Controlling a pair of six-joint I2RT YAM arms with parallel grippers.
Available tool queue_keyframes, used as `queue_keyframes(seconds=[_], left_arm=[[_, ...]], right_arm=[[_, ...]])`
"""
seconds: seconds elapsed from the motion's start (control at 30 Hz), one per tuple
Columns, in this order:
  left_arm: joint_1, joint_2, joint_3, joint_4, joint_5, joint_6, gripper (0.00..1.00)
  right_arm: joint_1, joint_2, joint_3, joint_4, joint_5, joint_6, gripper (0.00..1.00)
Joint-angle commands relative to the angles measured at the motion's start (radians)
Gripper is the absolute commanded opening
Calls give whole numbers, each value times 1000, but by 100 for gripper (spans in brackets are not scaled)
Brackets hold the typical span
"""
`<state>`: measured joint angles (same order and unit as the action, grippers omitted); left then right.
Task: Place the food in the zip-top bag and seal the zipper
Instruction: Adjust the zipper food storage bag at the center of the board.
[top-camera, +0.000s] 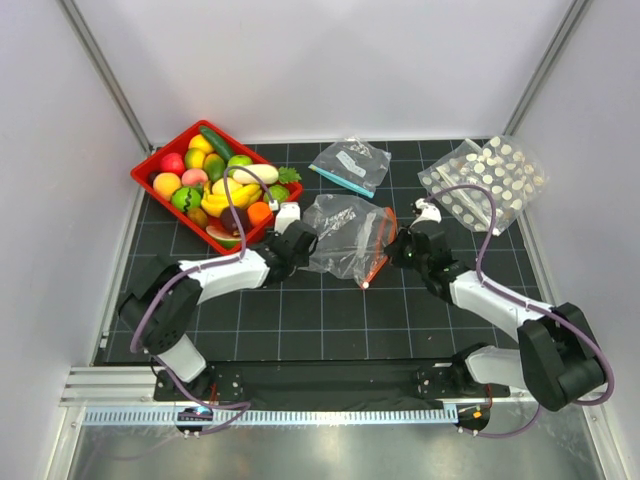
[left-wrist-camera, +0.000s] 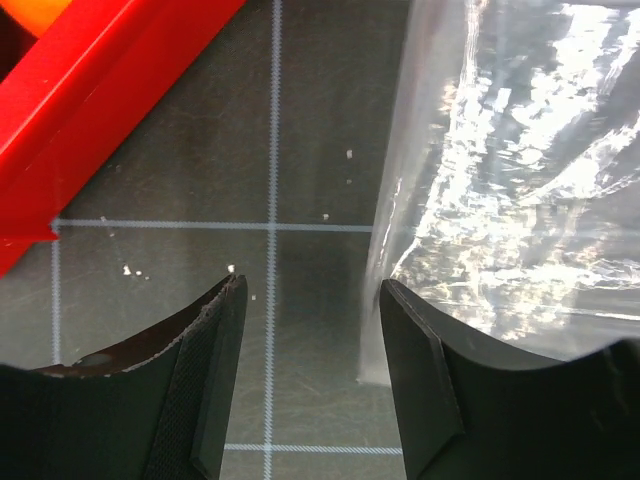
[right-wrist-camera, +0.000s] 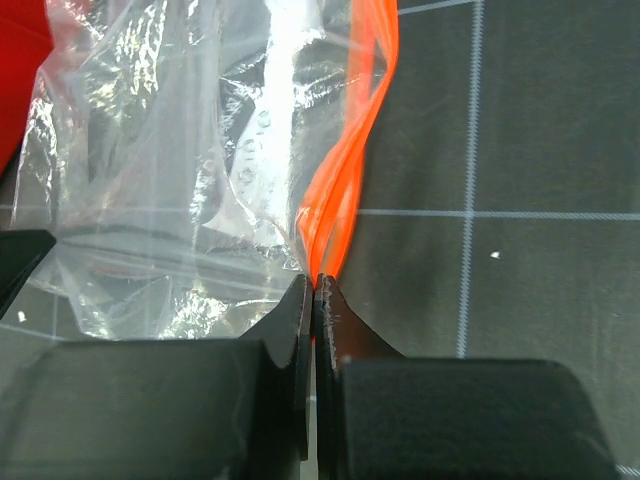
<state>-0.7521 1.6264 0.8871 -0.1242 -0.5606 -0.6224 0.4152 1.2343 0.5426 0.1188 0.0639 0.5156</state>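
Observation:
The zip-top bag (top-camera: 342, 232) lies crinkled in the middle of the mat, its orange-red zipper (top-camera: 378, 250) along the right side. My right gripper (top-camera: 398, 247) is shut on the zipper (right-wrist-camera: 345, 190), the strip pinched between its tips. My left gripper (top-camera: 300, 243) is open at the bag's left edge; the bag's corner (left-wrist-camera: 375, 340) lies just inside the right finger (left-wrist-camera: 420, 380), and the jaws hold nothing. The food (top-camera: 215, 180) is piled in the red tray (top-camera: 152, 165) at the back left. The bag (right-wrist-camera: 180, 180) looks empty.
A clear bag with a teal strip (top-camera: 350, 165) lies behind the middle. A white-dotted bag (top-camera: 485, 183) lies at the back right. The red tray's corner (left-wrist-camera: 110, 110) is close to my left gripper. White walls enclose the mat.

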Motion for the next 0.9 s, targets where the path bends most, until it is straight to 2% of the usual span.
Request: queue_keyframes(seconds=[0.0,0.2,0.3,0.4,0.43,0.57,0.67,0.87], left_arm=[[7,29,45,-92,-105,-10,59],[7,-3,50,-111,-105,-14,57],[-7,-80,26,-81,-69,4,60],[-16,-178,-20,3,126,100,68],[-18,-200,-34,32,233,119,75],[-20,-257,-30,89,390,89,82],[-20,-226,34,75,447,101,85],[-20,-119,79,104,565,95,85]], right_arm=[[-4,-51,17,-16,105,-26,1],[-3,-128,57,-96,91,-55,1],[0,-165,124,-234,128,-72,1],[17,-176,245,-353,168,-106,1],[37,-171,272,-417,198,-129,1],[95,-122,420,-586,301,-181,2],[137,-73,517,-682,376,-212,3],[307,79,681,-823,589,-238,5]])
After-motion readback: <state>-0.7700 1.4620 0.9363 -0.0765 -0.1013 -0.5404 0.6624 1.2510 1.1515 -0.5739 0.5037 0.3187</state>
